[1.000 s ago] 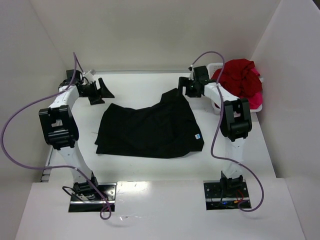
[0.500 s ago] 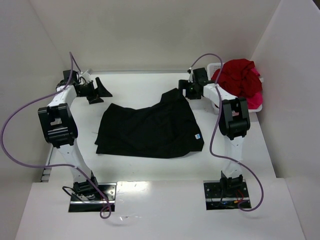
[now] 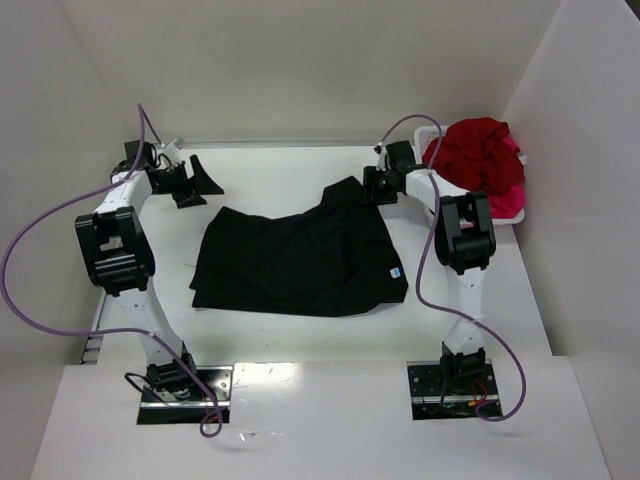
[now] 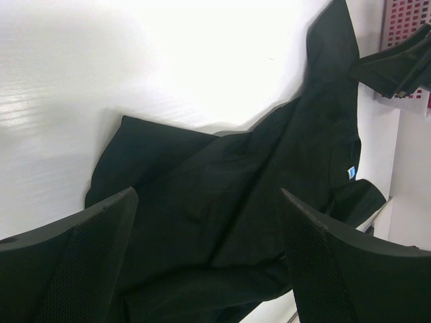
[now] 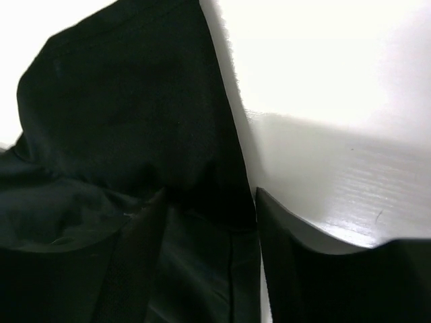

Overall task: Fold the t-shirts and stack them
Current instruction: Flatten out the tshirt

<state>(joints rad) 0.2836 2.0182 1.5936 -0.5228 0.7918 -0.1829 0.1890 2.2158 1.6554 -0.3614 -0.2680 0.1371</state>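
The black t-shirt (image 3: 300, 262) lies spread in the middle of the desk (image 3: 280, 170), its long axis running from the left edge toward the right. One corner of it pokes toward the far edge on the right, and the right claw (image 5: 210, 202) is on that corner, half open, its fingers apart with the cloth's edge between them and no visible pinch. The left claw (image 3: 203, 190) hangs wide open and empty near the far left corner, apart from the shirt, so the right arm is nearer. A red shirt (image 3: 480, 150) and a pink shirt (image 3: 512, 200) are heaped in the basket (image 3: 432, 131) at the far right corner.
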